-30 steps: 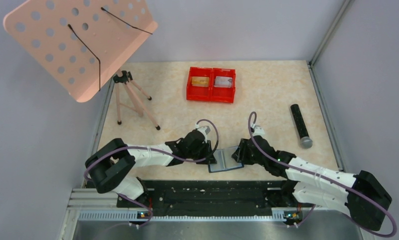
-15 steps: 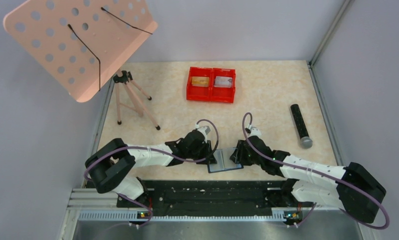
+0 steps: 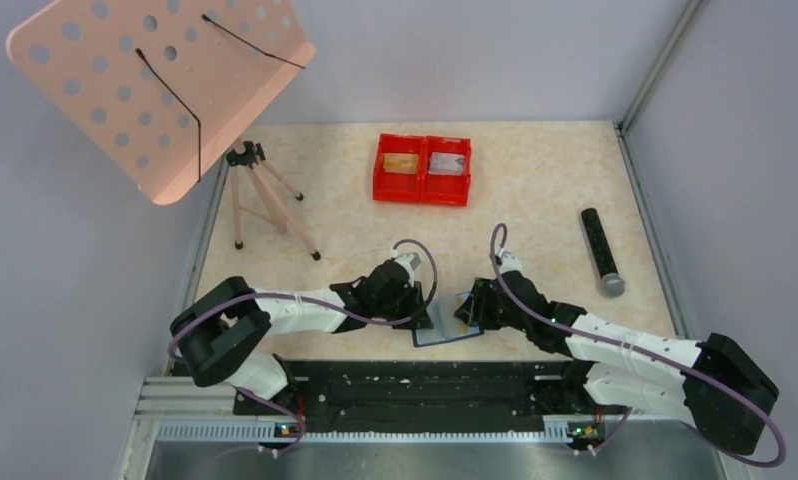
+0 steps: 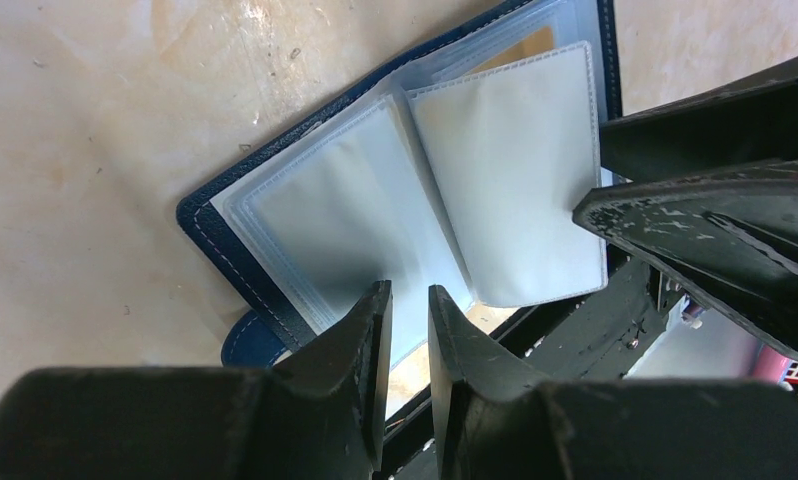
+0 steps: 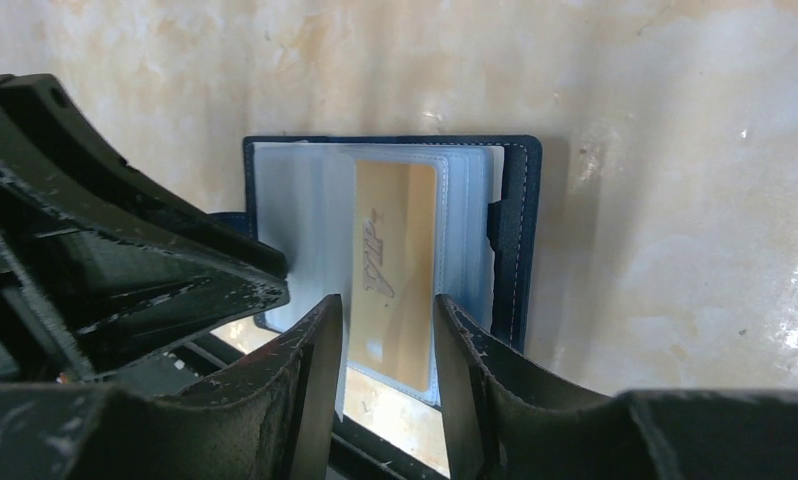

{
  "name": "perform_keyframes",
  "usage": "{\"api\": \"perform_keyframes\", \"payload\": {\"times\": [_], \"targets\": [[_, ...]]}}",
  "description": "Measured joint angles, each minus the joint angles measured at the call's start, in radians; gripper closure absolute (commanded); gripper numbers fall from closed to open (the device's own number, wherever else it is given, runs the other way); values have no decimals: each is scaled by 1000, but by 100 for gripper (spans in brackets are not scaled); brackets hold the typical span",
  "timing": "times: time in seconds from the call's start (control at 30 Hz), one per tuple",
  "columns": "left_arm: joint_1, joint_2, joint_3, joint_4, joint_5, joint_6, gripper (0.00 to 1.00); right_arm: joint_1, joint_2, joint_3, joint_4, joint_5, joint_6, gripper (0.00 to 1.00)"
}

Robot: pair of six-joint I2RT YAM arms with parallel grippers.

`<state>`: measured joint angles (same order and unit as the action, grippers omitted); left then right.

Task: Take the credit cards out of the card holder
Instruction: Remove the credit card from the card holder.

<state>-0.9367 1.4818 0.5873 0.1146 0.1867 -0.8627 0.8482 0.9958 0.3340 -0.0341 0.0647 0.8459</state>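
Note:
The navy card holder [image 3: 437,333] lies open near the table's front edge, its clear sleeves fanned out [image 4: 210,235] [image 5: 523,240]. A gold credit card [image 5: 395,270] sits in a right-hand sleeve and shows as a gold edge [image 4: 520,50] [image 3: 463,302]. My left gripper [image 3: 427,312] [image 4: 407,293] is slightly open, tips over the left sleeves' near edge. My right gripper [image 3: 467,312] [image 5: 387,300] is open, its fingers straddling the gold card's near end from above. A gold card [image 3: 401,163] and a silver card [image 3: 447,164] lie in the red tray.
The red twin tray [image 3: 423,190] stands at the back centre. A black cylinder [image 3: 601,250] lies to the right. A small tripod [image 3: 265,195] and a pink perforated board [image 3: 160,85] are at the back left. A black rail [image 3: 415,385] runs just beyond the holder's near edge.
My right arm has shifted a little left over the holder's right half, and the holder has slid slightly left. The gold card's edge now shows from above. The left arm is unchanged.

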Motion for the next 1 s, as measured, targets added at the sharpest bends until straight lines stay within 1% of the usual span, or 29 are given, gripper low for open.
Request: {"api": "perform_keyframes", "payload": {"times": [0.3,0.6,0.67,0.77,0.8,0.9,1.0], "targets": [[0,0,0,0,0,0,74,0,-18,0,4,-21,-9,65],[0,0,0,-1,0,0,74,0,-18,0,7,-41,-10,67],[0,0,0,-1,0,0,74,0,-18,0,7,-41,-12,64],[0,-1,0,-1,0,0,74,0,-12,2,7,-42,-16,52],[0,-1,0,-2,0,0,74,0,-10,2,7,-43,-16,50],[0,-2,0,-2,0,0,74,0,-4,6,5,-47,-16,49],[0,-3,0,-2,0,0,74,1,-2,15,5,-48,-17,53]]}}
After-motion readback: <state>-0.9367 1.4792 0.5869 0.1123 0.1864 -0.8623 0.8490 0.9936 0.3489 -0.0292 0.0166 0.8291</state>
